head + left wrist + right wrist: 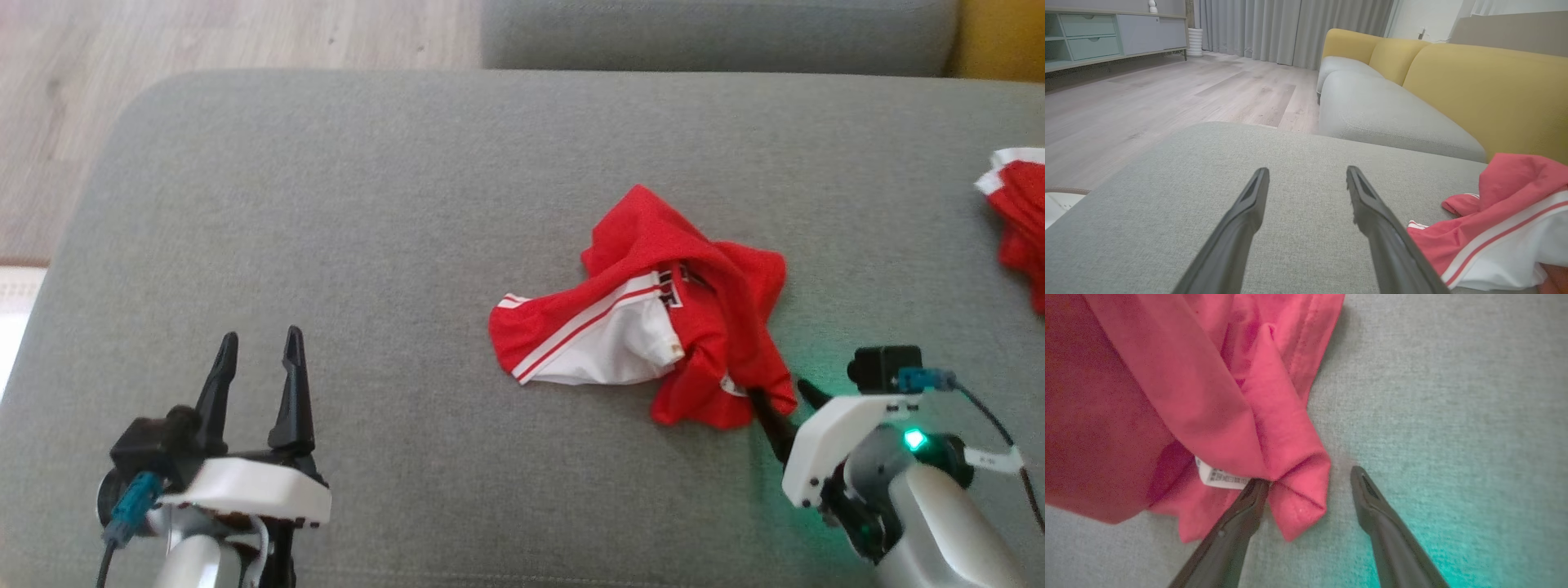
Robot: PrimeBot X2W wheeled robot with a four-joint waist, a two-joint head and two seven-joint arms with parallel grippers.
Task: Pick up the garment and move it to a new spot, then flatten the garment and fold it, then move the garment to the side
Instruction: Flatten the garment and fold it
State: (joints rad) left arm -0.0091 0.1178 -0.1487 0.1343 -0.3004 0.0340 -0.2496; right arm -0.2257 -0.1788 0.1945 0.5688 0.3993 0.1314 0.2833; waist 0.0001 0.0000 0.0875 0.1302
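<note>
The crumpled red-and-white garment (pixel 645 327) lies right of the grey seat's (pixel 367 204) middle. My right jaws stand open at its near hem, one finger (pixel 1237 522) touching cloth. Another red garment (pixel 1016 220) crowds the seat's right edge. My left jaws, open, hover over bare seat toward the left edge.
</note>
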